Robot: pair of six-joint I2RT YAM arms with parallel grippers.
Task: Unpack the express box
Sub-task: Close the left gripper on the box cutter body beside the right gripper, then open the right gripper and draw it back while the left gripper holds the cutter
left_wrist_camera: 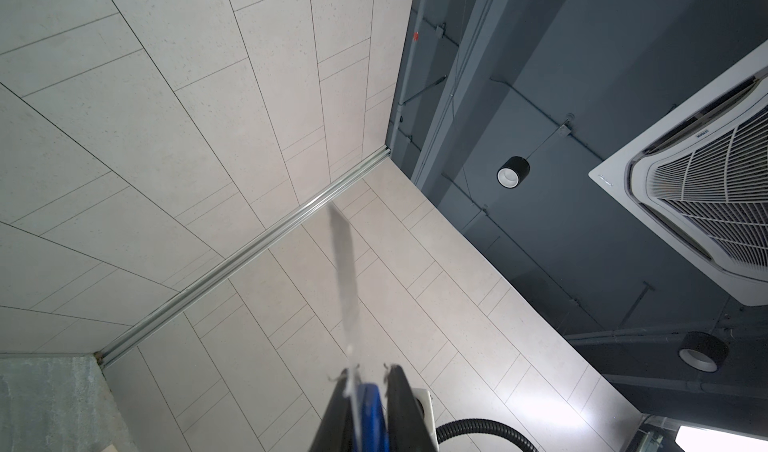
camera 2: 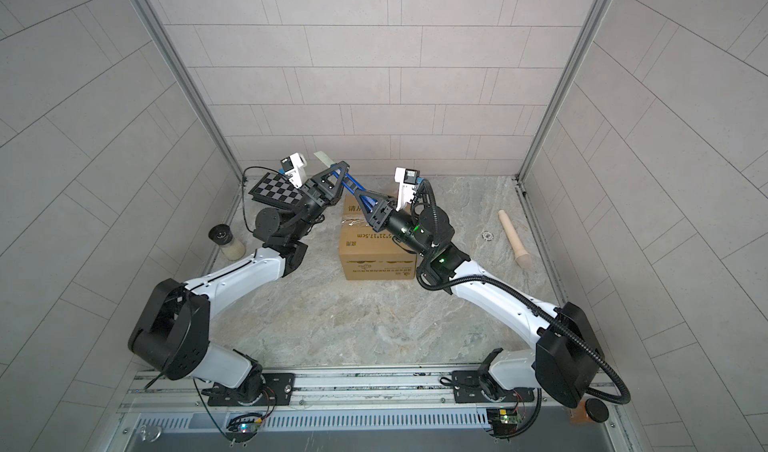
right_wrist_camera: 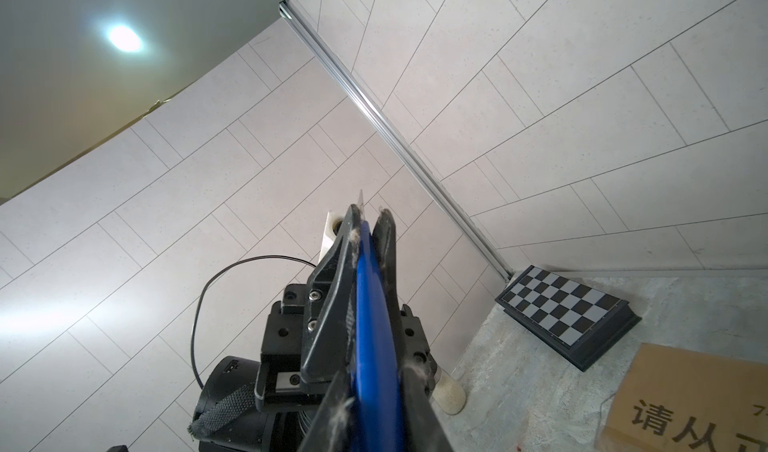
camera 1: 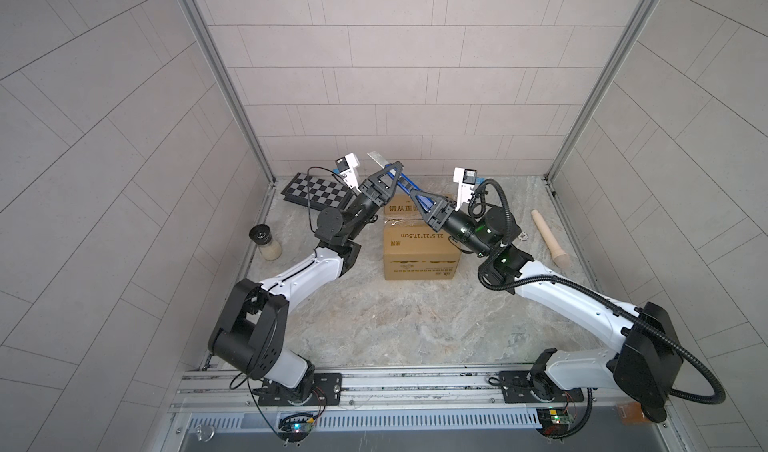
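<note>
Express box (camera 1: 419,248) under raised grippers; left gripper (camera 1: 397,166), right gripper (camera 1: 412,195) each clamped on blue knife (camera 1: 405,185).

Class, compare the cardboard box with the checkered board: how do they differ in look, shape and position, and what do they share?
The box is brown cardboard with black print; the board is black-and-white checkered. The box is tall, roughly cubic; the board is flat and thin. The box stands mid-table; the board lies in the far left corner. Both rest on the table.
</note>
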